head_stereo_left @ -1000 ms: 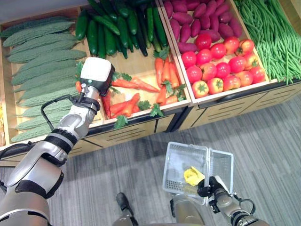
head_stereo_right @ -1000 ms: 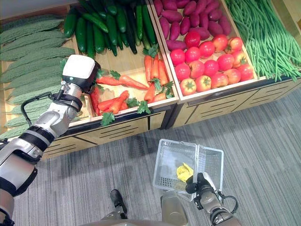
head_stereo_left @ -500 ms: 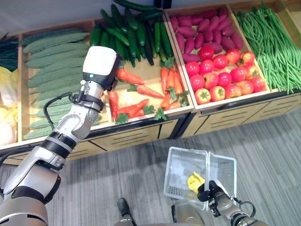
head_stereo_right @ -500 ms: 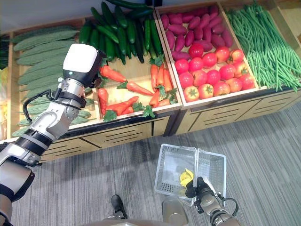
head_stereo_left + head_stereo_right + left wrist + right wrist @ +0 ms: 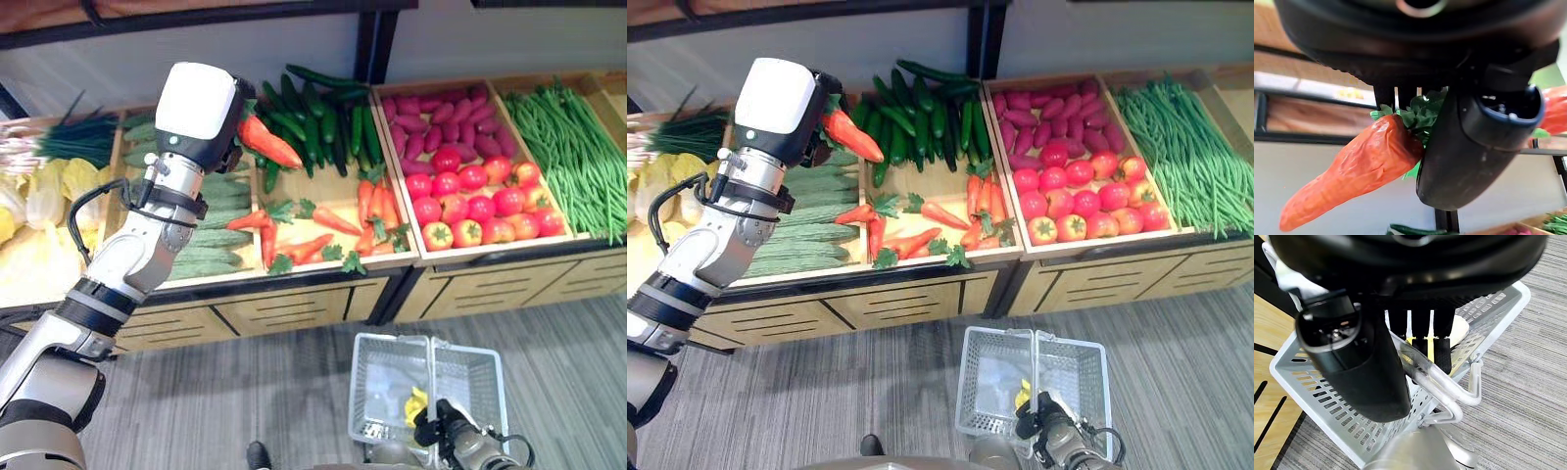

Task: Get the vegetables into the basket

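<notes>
Left hand (image 5: 223, 122) curled on carrot (image 5: 267, 144), upper left of frame, long axis tip-down toward lower right. Basket (image 5: 392, 360) well below at bottom right, handle gripped by right hand (image 5: 446, 438). Transfer path: diagonal, down-right.

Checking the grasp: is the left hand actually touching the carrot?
Touching. The left wrist view shows the left hand with its thumb pressed against the carrot at its leafy end.

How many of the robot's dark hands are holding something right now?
2. The left hand, raised high, grips an orange carrot with green leaves. The right hand, low near the floor, is curled round the handle of the pale grey plastic basket.
</notes>
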Controlling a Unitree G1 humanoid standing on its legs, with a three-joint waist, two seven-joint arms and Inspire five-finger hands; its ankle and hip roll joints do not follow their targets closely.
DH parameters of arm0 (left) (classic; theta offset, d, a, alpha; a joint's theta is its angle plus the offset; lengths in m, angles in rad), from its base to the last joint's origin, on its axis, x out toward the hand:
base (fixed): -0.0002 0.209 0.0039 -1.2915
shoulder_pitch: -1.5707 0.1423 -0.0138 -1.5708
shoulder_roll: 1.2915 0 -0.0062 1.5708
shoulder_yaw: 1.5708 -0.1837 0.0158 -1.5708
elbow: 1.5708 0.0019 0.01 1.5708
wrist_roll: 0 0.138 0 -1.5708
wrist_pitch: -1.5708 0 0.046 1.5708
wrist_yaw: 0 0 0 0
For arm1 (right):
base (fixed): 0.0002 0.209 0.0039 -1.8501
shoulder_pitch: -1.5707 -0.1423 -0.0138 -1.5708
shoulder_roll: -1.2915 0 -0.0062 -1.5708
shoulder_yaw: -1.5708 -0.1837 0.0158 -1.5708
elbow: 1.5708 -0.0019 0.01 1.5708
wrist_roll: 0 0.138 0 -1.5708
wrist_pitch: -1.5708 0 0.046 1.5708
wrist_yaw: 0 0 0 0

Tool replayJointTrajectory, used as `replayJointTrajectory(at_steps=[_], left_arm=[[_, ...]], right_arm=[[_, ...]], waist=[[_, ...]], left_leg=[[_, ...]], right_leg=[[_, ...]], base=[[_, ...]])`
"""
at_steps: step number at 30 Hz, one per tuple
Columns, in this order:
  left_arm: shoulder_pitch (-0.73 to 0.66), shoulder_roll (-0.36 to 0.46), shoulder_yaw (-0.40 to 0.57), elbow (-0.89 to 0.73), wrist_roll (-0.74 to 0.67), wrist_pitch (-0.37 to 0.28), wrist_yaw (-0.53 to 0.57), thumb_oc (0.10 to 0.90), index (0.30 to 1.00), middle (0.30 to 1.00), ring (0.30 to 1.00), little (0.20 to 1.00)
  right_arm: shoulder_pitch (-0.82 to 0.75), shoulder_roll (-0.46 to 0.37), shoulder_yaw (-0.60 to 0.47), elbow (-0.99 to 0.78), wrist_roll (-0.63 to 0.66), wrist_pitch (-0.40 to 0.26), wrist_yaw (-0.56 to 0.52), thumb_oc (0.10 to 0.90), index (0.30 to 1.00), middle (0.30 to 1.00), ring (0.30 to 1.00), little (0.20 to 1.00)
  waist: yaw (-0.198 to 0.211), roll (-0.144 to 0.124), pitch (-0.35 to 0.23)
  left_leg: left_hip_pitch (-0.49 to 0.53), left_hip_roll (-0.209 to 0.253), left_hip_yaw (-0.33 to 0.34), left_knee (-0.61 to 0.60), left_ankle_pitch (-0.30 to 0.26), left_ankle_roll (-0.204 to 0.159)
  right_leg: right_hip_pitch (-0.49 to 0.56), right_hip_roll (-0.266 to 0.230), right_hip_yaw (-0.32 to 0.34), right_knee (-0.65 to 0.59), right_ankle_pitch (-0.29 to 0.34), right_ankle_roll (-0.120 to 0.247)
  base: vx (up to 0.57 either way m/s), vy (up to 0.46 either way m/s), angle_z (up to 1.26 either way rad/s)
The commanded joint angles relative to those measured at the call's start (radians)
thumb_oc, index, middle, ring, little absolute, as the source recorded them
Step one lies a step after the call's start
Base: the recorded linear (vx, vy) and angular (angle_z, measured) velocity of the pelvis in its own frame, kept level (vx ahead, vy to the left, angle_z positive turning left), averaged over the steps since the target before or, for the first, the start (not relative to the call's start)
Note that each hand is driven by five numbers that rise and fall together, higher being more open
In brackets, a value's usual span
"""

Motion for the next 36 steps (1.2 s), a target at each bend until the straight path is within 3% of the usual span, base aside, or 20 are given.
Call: replayJointTrajectory(at_steps=[1, 6, 11, 20, 28, 36], left_arm=[[-0.049, 0.066, 0.162, -0.085, -0.017, -0.009, 0.053, 0.400, 0.300, 0.300, 0.300, 0.300], [0.114, 0.037, 0.283, -0.187, -0.051, -0.024, 0.041, 0.400, 0.300, 0.300, 0.300, 0.300], [0.285, -0.063, 0.388, -0.280, -0.108, -0.043, 0.026, 0.400, 0.300, 0.300, 0.300, 0.300], [0.546, -0.125, 0.529, -0.413, -0.123, -0.055, -0.019, 0.400, 0.300, 0.300, 0.300, 0.300], [0.620, -0.159, 0.561, -0.456, -0.158, -0.060, -0.035, 0.400, 0.300, 0.300, 0.300, 0.300], [0.594, -0.147, 0.545, -0.463, -0.181, -0.061, -0.031, 0.400, 0.300, 0.300, 0.300, 0.300]], right_arm=[[0.087, -0.032, 0.046, 0.047, -0.056, 0.054, 0.045, 0.400, 0.300, 0.300, 0.300, 0.300], [0.081, -0.031, 0.022, 0.051, -0.060, 0.061, 0.043, 0.400, 0.300, 0.300, 0.300, 0.300], [0.087, -0.031, -0.016, 0.046, -0.054, 0.065, 0.038, 0.400, 0.300, 0.300, 0.300, 0.300], [0.110, -0.015, -0.056, 0.031, -0.049, 0.071, 0.021, 0.400, 0.300, 0.300, 0.300, 0.300], [0.116, -0.005, -0.065, 0.009, -0.047, 0.071, 0.001, 0.400, 0.300, 0.300, 0.300, 0.300], [0.119, -0.009, -0.087, 0.003, -0.039, 0.073, -0.022, 0.400, 0.300, 0.300, 0.300, 0.300]], waist=[[0.009, 0.008, -0.010], [0.020, -0.008, -0.016], [0.028, -0.030, -0.021], [0.050, -0.065, -0.025], [0.053, -0.081, -0.017], [0.036, -0.091, -0.010]], left_leg=[[0.072, -0.019, -0.043, 0.008, 0.012, -0.029], [0.108, -0.028, -0.053, 0.008, -0.016, -0.014], [0.141, -0.040, -0.063, 0.008, -0.062, 0.008], [0.170, -0.082, -0.094, 0.009, -0.101, 0.048], [0.172, -0.120, -0.111, 0.008, -0.116, 0.076], [0.192, -0.153, -0.106, 0.016, -0.139, 0.105]], right_leg=[[0.050, -0.059, -0.068, 0.008, -0.026, 0.084], [0.092, -0.067, -0.084, 0.012, -0.032, 0.089], [0.136, -0.078, -0.100, 0.020, -0.044, 0.093], [0.171, -0.105, -0.111, 0.051, -0.052, 0.106], [0.174, -0.133, -0.114, 0.067, -0.044, 0.120], [0.174, -0.157, -0.086, 0.088, -0.032, 0.134]], base=[[-0.03, 0.032, 0.04], [-0.03, 0.029, 0.13], [-0.04, 0.048, 0.14], [-0.04, 0.064, 0.13], [-0.03, 0.069, 0.08], [0.00, 0.080, 0.01]])
